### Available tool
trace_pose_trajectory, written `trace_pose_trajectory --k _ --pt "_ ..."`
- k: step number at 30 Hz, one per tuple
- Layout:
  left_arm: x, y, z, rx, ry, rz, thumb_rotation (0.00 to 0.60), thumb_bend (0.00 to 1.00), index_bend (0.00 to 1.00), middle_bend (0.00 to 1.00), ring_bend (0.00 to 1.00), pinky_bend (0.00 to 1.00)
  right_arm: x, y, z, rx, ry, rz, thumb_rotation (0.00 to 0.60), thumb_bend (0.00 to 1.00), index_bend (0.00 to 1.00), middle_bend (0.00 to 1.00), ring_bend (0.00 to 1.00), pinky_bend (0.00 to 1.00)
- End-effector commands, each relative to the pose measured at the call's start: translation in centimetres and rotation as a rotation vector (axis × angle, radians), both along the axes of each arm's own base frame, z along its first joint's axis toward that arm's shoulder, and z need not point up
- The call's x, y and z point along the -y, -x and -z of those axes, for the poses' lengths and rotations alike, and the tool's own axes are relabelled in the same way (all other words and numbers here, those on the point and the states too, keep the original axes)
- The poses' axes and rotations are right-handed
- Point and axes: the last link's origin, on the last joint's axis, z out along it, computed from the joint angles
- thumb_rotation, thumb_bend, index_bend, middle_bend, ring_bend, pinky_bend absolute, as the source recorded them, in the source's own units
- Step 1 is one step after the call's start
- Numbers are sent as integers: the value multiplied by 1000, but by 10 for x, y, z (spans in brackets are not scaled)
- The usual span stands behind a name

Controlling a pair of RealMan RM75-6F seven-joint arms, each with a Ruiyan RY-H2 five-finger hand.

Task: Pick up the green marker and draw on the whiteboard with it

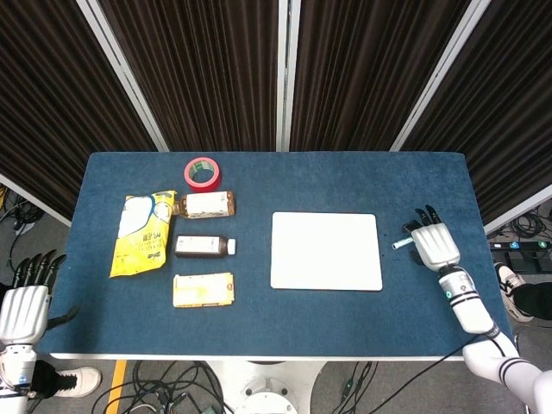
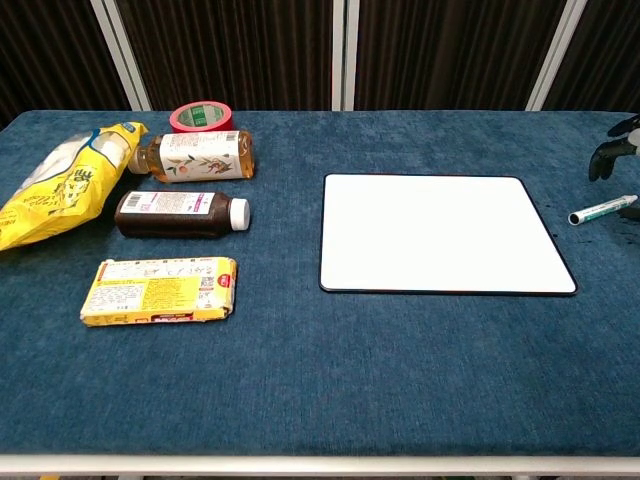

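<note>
The green marker (image 2: 602, 210) lies on the blue cloth just right of the whiteboard (image 2: 440, 232); in the head view only its left end (image 1: 400, 244) shows beside the whiteboard (image 1: 326, 250). My right hand (image 1: 434, 242) hovers over the marker with fingers apart, holding nothing; its dark fingertips (image 2: 612, 153) show at the chest view's right edge, above the marker. My left hand (image 1: 24, 304) hangs open off the table's left front corner.
Left of the whiteboard lie a red tape roll (image 1: 202, 172), a yellow snack bag (image 1: 142, 231), a pale bottle (image 1: 205, 204), a dark bottle (image 1: 203, 247) and a yellow box (image 1: 203, 290). The table's right edge (image 1: 483, 259) is close to the marker.
</note>
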Motion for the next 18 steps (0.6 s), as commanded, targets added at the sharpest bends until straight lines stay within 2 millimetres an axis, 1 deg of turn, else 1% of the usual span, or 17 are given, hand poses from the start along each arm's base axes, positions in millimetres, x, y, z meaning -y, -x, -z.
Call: trace_pose_trajectory --k 1,7,13,18 --pt "0 0 0 0 1 0 600 145 118 40 0 0 9 -3 19 -39 -45 -15 600 197 408 368 105 0" --pt "0 0 0 3 2 -2 600 145 118 40 0 0 15 0 27 -67 -58 -14 600 198 424 373 113 0" --pt "1 0 0 5 2 -6 600 145 117 40 0 0 19 2 30 -85 -55 -12 600 210 436 377 142 0" --pt "2 1 0 5 4 -9 600 145 118 40 0 0 20 4 30 -87 -51 -9 600 220 459 402 167 0"
